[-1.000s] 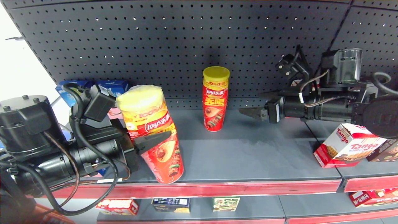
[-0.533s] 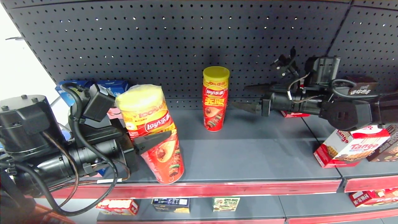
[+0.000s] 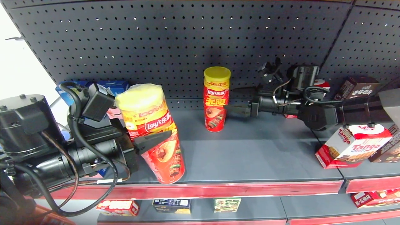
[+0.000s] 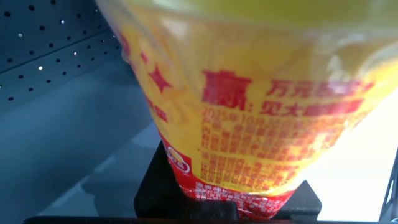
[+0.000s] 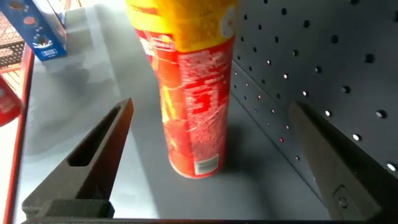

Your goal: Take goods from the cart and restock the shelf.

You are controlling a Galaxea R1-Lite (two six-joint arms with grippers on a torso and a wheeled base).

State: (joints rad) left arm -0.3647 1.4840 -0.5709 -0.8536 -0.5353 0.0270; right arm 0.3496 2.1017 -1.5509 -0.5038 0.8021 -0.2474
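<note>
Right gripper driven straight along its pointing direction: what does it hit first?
Most likely the upright chips can at the back of the shelf: the right gripper is open, and its wrist view shows the can centred between the fingers, just ahead. Remaining gap unclear.

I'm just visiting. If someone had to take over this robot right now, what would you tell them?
Left gripper: shut on the tilted can at the front edge of the shelf.
Right gripper: open, aimed at the upright can at the back, apart from it.
Done: the upright can stands on the shelf.
Left: set the tilted can upright and release.
</note>
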